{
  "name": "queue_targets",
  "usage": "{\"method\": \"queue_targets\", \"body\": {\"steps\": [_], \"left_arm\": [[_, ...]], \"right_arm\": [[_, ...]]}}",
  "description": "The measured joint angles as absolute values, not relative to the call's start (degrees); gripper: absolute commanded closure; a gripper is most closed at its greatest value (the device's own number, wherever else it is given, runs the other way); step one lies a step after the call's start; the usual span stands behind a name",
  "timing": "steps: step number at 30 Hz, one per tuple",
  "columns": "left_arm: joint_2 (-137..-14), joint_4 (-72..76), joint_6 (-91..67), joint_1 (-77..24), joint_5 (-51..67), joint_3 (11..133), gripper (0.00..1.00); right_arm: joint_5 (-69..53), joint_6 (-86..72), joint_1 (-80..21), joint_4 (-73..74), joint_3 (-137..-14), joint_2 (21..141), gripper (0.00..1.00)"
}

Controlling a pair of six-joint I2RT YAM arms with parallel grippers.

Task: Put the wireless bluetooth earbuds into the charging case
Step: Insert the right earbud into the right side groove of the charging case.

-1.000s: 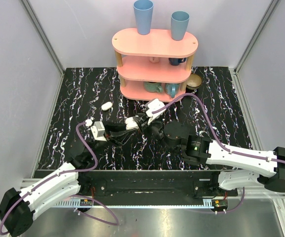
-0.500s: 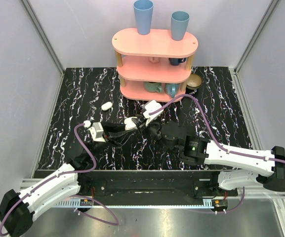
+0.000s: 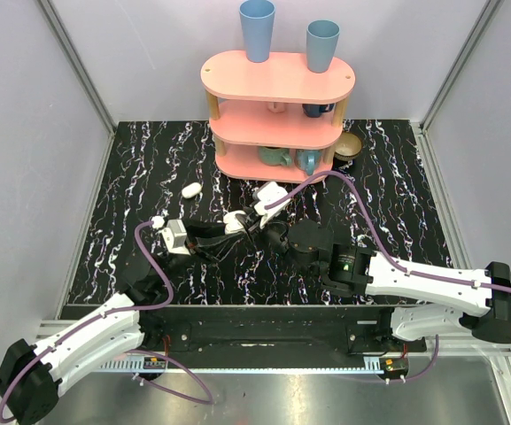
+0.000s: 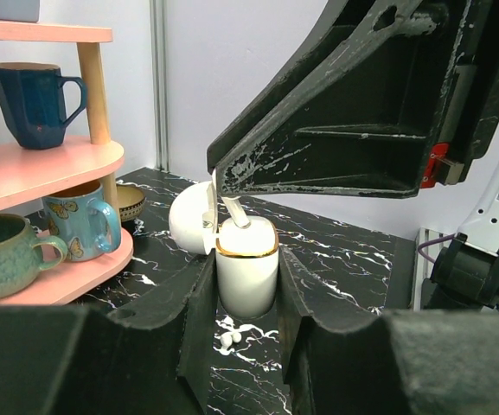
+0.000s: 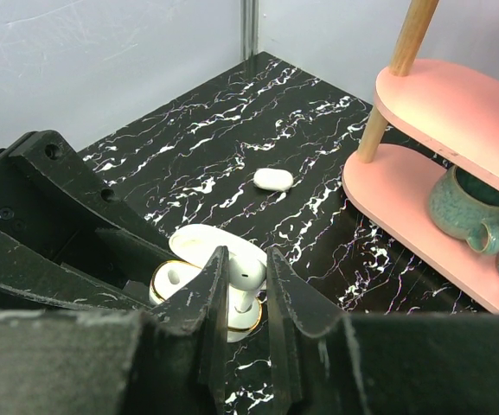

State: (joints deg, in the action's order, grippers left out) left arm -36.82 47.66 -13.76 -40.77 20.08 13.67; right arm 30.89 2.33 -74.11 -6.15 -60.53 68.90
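White oval piece (image 3: 191, 189) lying loose on black marbled worktop (image 3: 131, 177), off the left end of pink shelf (image 3: 277, 75). In front of that shelf, left fingers (image 4: 195, 311) narrow, clamping open charging case (image 4: 247, 275) upright, lid tipped back. Just right, right fingers (image 5: 288, 298) pinching earbud (image 5: 248, 273), stem at case's open top.

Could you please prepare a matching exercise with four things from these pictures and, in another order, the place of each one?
Things:
1 charging case
2 earbud
3 dark blue mug
4 light blue cups

Places:
A top of the pink shelf
B in the left gripper
C shelf's middle tier
D in the right gripper

Pairs: 1-B, 2-D, 3-C, 4-A
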Motion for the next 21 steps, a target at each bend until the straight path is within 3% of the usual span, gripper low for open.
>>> {"method": "queue_targets", "body": {"steps": [21], "left_arm": [[-36.3, 46.4, -13.8, -40.9, 19.1, 13.5, 1.0]], "right_arm": [[32.2, 4.7, -74.8, -6.2, -59.9, 68.9, 0.95]]}}
